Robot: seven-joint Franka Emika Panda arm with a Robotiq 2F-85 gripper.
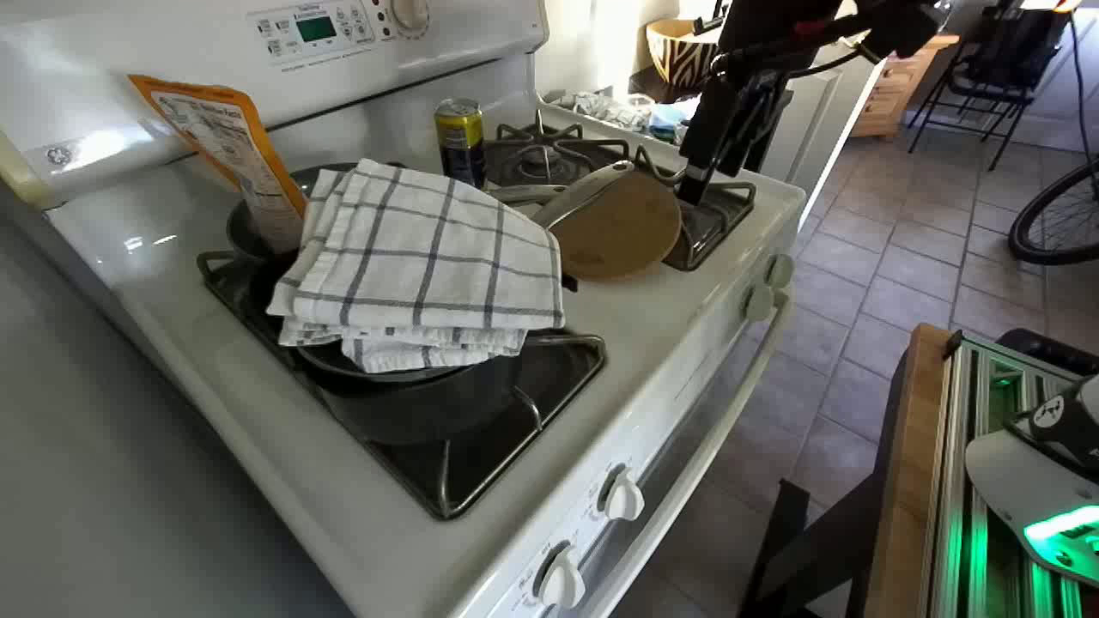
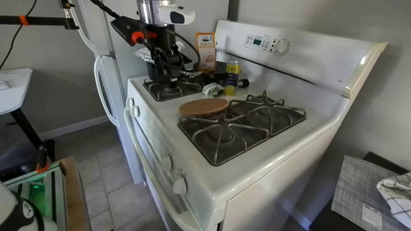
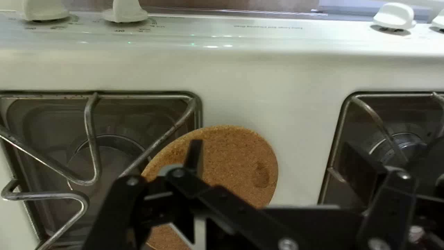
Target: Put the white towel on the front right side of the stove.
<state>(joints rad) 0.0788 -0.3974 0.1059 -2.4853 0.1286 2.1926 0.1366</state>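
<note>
Okay, your gripper (image 3: 277, 159) is spread wide; one white towel (image 1: 429, 249) tops one pot (image 1: 412, 408); stove (image 1: 657, 330) shows four knobs (image 1: 627, 498).

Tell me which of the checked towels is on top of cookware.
The folded white towel, set on the dark pot on the stove. The other checked cloth lies off the stove, on a gray mat.
</note>
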